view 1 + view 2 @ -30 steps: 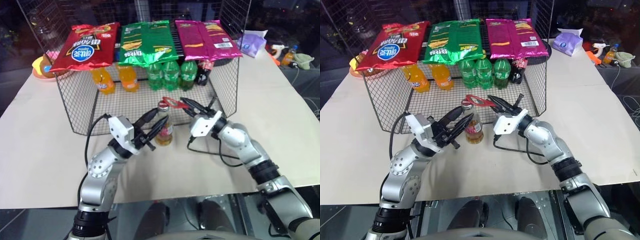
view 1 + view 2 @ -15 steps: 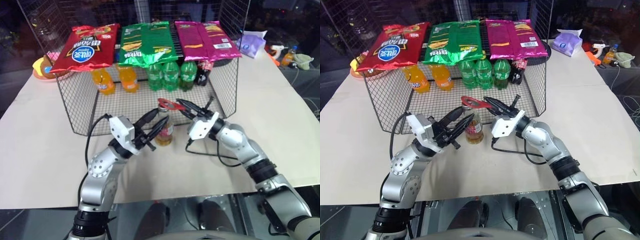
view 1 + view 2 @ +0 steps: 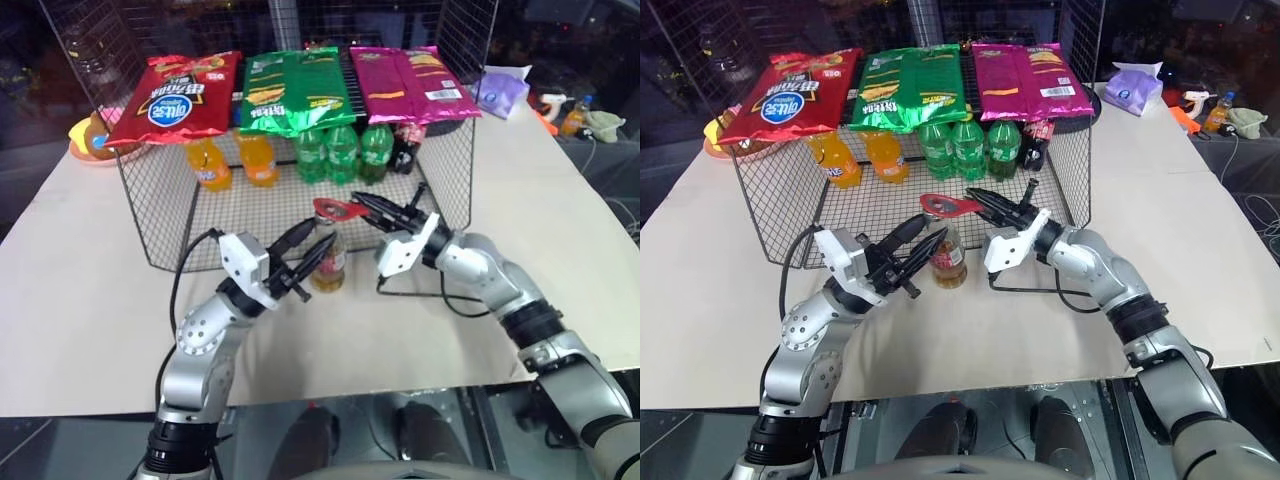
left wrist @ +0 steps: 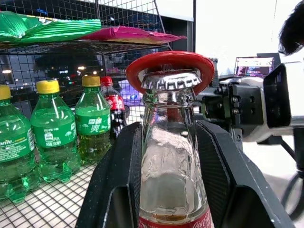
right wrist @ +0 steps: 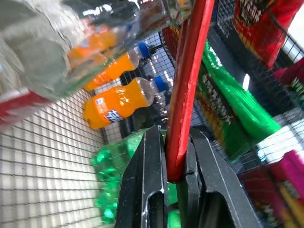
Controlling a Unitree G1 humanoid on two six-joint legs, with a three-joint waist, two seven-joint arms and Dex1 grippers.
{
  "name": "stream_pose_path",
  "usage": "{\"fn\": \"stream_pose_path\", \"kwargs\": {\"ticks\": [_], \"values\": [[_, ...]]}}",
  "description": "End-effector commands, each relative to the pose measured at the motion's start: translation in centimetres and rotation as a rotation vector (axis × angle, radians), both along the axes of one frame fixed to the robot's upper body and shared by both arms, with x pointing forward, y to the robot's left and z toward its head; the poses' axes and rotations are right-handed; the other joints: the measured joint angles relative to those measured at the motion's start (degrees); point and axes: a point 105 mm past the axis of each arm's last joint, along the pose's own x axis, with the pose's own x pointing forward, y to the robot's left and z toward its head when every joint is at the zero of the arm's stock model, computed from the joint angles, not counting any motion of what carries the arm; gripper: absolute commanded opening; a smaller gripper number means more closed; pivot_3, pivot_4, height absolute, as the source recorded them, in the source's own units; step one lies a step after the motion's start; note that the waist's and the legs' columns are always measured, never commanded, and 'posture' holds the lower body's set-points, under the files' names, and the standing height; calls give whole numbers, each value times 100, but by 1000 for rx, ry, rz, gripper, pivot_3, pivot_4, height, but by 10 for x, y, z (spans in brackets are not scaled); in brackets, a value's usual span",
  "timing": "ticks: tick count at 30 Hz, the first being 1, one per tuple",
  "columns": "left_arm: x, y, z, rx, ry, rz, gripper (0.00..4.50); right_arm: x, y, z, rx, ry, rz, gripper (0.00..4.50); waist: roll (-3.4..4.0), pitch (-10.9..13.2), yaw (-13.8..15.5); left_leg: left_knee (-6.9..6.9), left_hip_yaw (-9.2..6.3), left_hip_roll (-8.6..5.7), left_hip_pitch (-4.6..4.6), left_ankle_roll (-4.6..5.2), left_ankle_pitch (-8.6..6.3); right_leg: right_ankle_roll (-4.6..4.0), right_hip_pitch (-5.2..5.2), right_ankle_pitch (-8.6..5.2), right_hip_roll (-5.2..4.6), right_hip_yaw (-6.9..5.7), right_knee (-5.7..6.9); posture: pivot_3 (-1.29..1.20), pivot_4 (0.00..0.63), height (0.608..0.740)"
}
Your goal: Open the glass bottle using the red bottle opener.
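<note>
Left gripper [image 3: 308,252] jaws grasp clear glass bottle [image 3: 328,255]; right gripper [image 3: 372,206] jaws clamp flat red bottle opener [image 3: 340,209], its rounded ring over the crimped cap.

Counting now: one glass bottle [image 3: 329,258], one red bottle opener [image 3: 337,208]. Two orange soda bottles [image 3: 231,160] far left in the rack, three green soda bottles [image 3: 343,151], one dark cola bottle [image 3: 405,149]. Three snack bags [image 3: 300,85] up top: red, green, magenta.
</note>
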Motion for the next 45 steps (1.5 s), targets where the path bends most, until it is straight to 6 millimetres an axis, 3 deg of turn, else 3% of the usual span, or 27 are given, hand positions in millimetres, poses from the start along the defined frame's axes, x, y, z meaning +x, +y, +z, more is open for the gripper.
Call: {"fn": "stream_pose_path", "kwargs": {"ticks": [1,11,17,22,32,40,42,45], "values": [[3,-3,-13,38,49,4,1181,-1,1,13,-37,-96,20,0,0,0,9,0,0,0,0,0,0,0,0,0,0,-1,0,0,150,740],[2,-2,-15,40,54,4,1181,0,-2,51,26,-229,7,0,3,2,-7,-7,0,2,-4,0,0,-1,-4,-1,1,1,-5,0,150,740],[0,-3,-15,39,57,2,1181,5,-10,54,121,-173,-30,0,3,3,-8,-8,0,2,-4,0,0,-1,-4,-1,0,1,-7,0,150,740],[-1,-1,-16,45,59,8,1181,10,-25,68,300,-119,-76,0,3,3,-4,-10,-1,3,-5,0,0,-1,-4,-1,0,0,-9,0,150,740],[1,1,-14,41,53,26,1181,13,-33,45,297,2,-119,0,4,4,-8,-14,0,5,-6,0,0,-1,-4,-1,0,1,-11,0,150,740],[4,4,-11,37,41,54,1181,11,-24,25,285,126,-92,0,5,4,-8,-16,-1,6,-5,0,0,-1,-5,-1,1,0,-12,0,150,740],[4,5,-11,39,37,59,2195,11,-21,16,271,173,-85,0,7,6,-10,-16,-1,6,-5,0,0,-1,-5,-1,1,0,-12,0,150,740],[4,6,-11,44,38,69,3263,8,-16,6,247,218,-68,0,7,15,-14,-17,-1,6,-11,0,0,-1,-13,-1,2,0,-12,0,150,740]]}}
